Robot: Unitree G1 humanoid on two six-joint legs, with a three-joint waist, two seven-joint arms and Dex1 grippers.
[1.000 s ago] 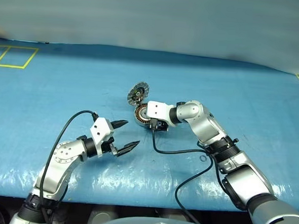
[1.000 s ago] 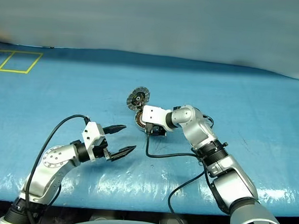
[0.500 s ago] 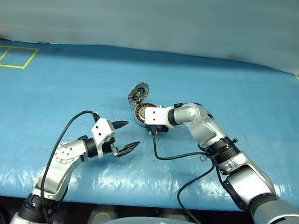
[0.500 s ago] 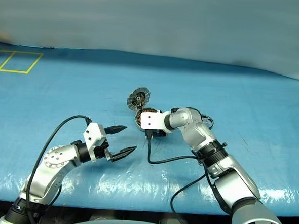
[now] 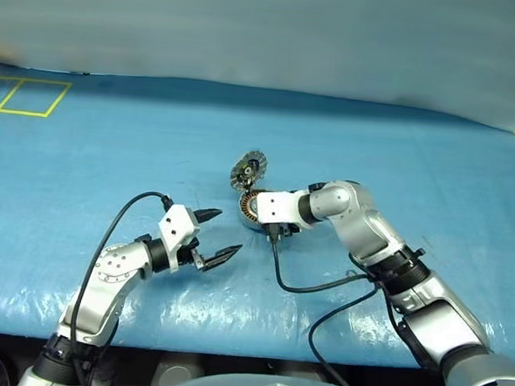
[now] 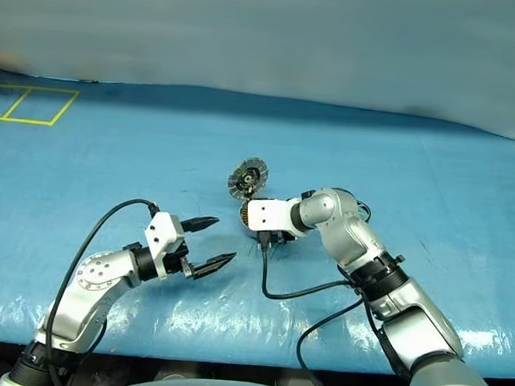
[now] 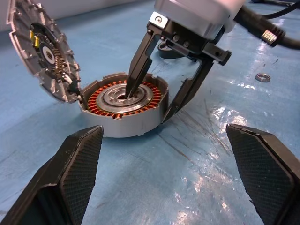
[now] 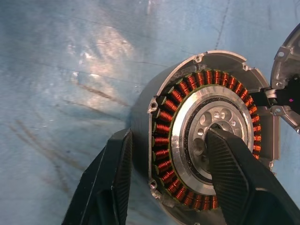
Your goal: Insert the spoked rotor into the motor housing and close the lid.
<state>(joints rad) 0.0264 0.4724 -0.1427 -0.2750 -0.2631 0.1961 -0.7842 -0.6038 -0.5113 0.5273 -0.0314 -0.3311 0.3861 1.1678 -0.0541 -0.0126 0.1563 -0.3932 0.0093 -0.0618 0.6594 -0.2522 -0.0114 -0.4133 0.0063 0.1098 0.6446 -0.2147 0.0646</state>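
Motor housing (image 7: 123, 123) – matt grey metal, copper windings; table cover (image 7: 197, 154) – glossy blue plastic.

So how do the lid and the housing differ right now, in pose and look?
The lid stands up on edge, swung open; the housing lies flat on the blue mat, mouth up. The lid's inner face shows a toothed rim and dark centre; the housing shows a ring of copper windings around a pale hub. The right tool straddles the housing's wall; nothing touches the lid. Both are round, silver-grey and hinged together.
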